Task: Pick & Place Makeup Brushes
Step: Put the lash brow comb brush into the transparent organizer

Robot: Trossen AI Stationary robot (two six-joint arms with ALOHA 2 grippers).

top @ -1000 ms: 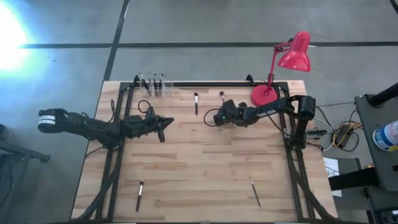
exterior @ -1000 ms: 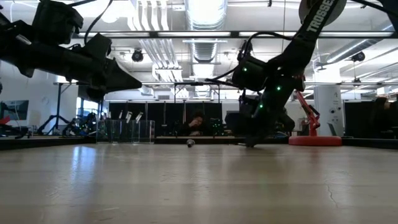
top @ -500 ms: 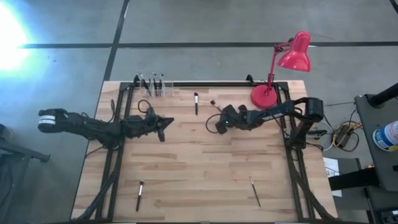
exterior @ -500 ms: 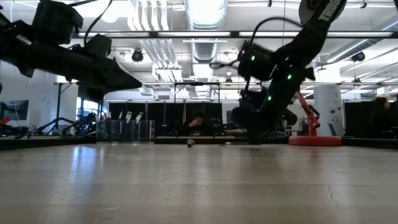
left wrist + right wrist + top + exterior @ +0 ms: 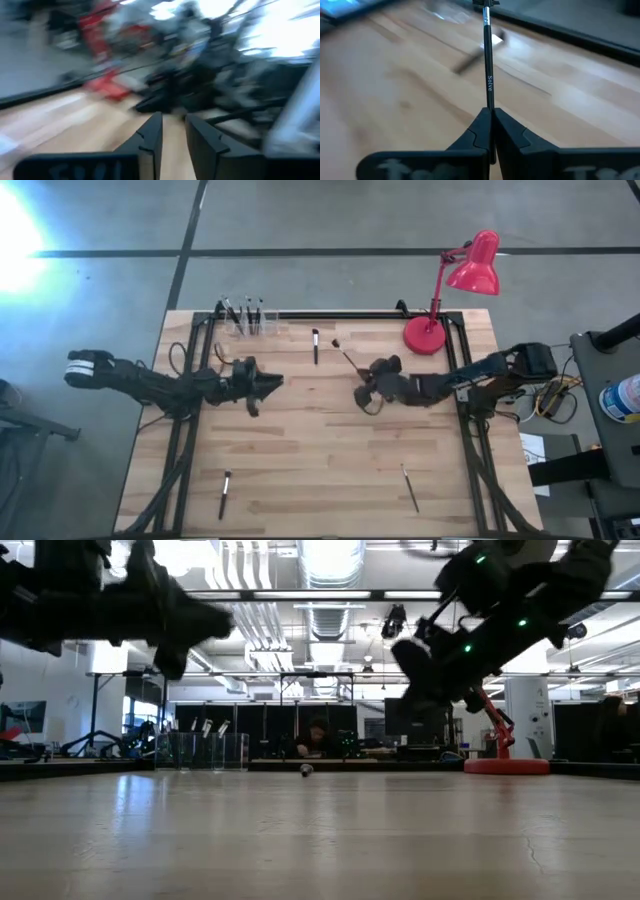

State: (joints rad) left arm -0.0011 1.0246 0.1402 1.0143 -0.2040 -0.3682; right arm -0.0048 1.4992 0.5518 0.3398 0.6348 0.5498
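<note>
My right gripper (image 5: 364, 388) hangs over the middle of the table, right of centre, shut on one makeup brush (image 5: 346, 356) with a dark handle and a dark bristle tip. My left gripper (image 5: 277, 383) floats above the table's left half, narrowly open and empty, as the left wrist view (image 5: 174, 137) shows. Another brush (image 5: 315, 345) lies flat near the far edge. Two more brushes (image 5: 225, 493) (image 5: 410, 487) lie flat near the near edge. A clear holder (image 5: 248, 320) at the far edge has several brushes standing in it. My right gripper pinches the brush's handle near its bare end (image 5: 490, 106) between the two fingers (image 5: 476, 130). The handle runs straight on ahead of the fingers, in line with them, toward the table's far left. The brush is lifted clear of the table.
A red desk lamp (image 5: 455, 280) stands at the far right corner. A black frame rail (image 5: 330, 315) runs along the far edge and down both sides. Bare wood (image 5: 320, 450) stretches between the grippers and the near edge.
My right gripper has taken a brush from the table near the far edge, risen, and drawn back toward the near edge; the brush is now lifted clear. My left gripper has risen a little and shifted slightly right.
</note>
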